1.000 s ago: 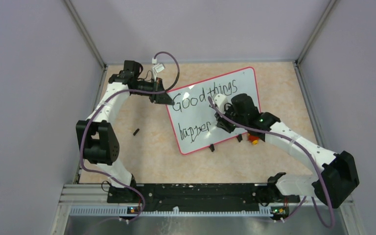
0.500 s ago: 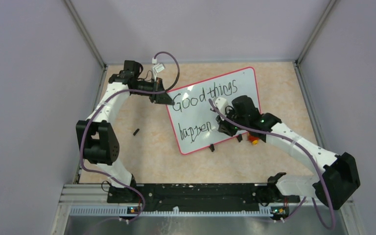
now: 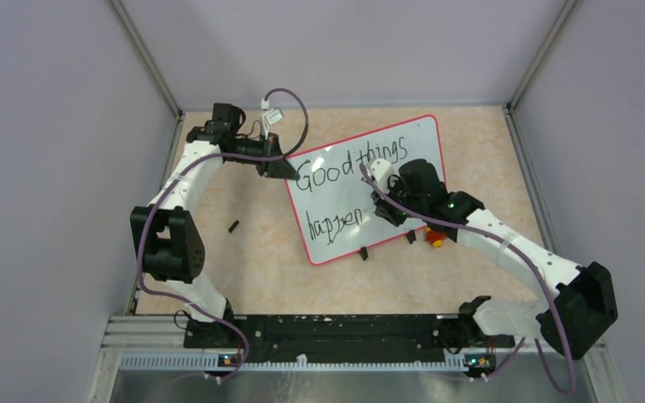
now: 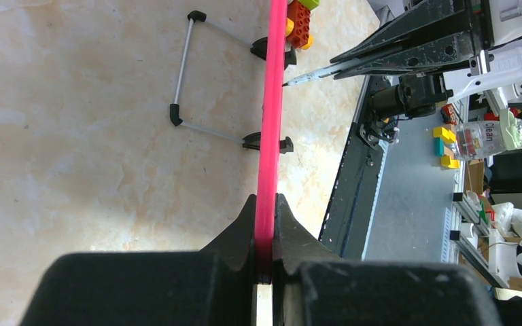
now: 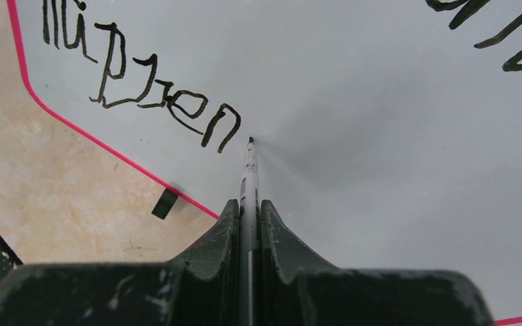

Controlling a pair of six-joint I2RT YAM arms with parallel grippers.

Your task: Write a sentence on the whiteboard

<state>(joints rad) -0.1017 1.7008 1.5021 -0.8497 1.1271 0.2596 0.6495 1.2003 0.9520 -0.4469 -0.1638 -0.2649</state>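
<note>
Where sentence [image 5: 151, 94] ends, marker [image 5: 248, 178] (gripped) points.

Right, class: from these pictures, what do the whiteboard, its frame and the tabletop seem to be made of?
The whiteboard: glossy coated white panel, judging by soft reflections. Its frame: probably plastic, smooth bright pink-red edging. The tabletop: beige marbled stone look, possibly laminate, with faint sheen.

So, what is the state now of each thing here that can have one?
Glossy white whiteboard with red frame: held by one edge.
Black handwritten sentence: unfinished, second line stops at "happen".
Thin white marker pen: uncapped, tip by the last letter.
left gripper: shut on the whiteboard's edge.
right gripper: shut on the marker pen.
</note>
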